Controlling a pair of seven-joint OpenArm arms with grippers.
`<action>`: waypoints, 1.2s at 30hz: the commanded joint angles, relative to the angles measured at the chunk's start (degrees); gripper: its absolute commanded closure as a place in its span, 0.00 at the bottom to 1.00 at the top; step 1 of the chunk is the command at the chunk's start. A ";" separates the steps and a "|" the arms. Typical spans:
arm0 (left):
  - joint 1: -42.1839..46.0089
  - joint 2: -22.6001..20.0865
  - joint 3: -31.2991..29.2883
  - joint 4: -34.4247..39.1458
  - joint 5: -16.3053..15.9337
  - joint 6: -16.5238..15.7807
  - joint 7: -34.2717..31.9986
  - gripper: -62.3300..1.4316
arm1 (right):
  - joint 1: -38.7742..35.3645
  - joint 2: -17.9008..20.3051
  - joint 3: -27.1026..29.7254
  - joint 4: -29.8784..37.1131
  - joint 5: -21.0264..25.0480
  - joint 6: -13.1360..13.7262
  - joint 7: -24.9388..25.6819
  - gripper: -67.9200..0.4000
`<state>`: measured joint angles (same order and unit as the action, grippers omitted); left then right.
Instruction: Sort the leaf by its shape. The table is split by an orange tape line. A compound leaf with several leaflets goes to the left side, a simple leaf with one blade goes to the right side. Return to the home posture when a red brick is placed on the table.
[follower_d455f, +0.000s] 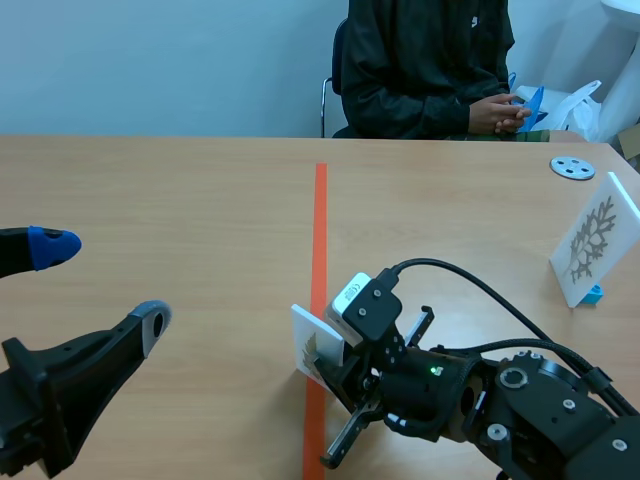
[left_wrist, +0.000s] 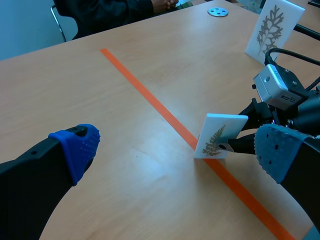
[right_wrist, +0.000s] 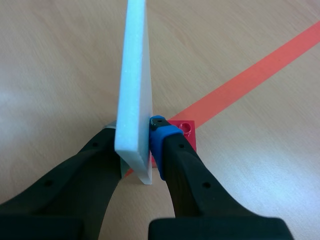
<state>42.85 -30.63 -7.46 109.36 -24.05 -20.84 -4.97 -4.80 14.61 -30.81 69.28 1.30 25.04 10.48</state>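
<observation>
Scene view, worktop (follower_d455f: 200, 200) seen from the robot. At 6 o'clock the right pincer (follower_d455f: 335, 372) is clenched on the leaf card (follower_d455f: 315, 350), a white upright panel pressed edge-on between both pads in the right wrist view, with a small red foot (right_wrist: 182, 131) at its base. The card stands on the orange tape line (follower_d455f: 319, 230); the left wrist view shows a fern-like leaf with several leaflets on its face. At 8 o'clock the left pincer (follower_d455f: 100, 283) is released, fingers wide apart, grasping nothing. A second leaf card (follower_d455f: 595, 240) stands at 3 o'clock, a grey disc (follower_d455f: 572, 167) at 2 o'clock, and a seated person (follower_d455f: 425, 65) at 12 o'clock.
</observation>
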 joint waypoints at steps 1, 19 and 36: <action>-0.17 0.13 0.37 0.85 -0.33 0.13 -1.03 0.00 | 0.79 0.13 1.07 2.03 0.42 -0.13 0.85 0.97; -0.17 0.13 0.37 0.85 -0.33 0.13 -1.03 0.00 | -7.52 0.48 19.56 18.38 8.39 0.31 -6.14 0.97; -0.17 0.13 0.37 0.85 -0.33 0.13 -1.01 0.00 | -9.07 0.48 41.66 16.87 16.33 -1.05 -11.58 0.97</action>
<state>42.85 -30.63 -7.46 109.36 -24.05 -20.82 -4.97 -14.94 14.63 11.03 86.98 17.19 24.47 -2.00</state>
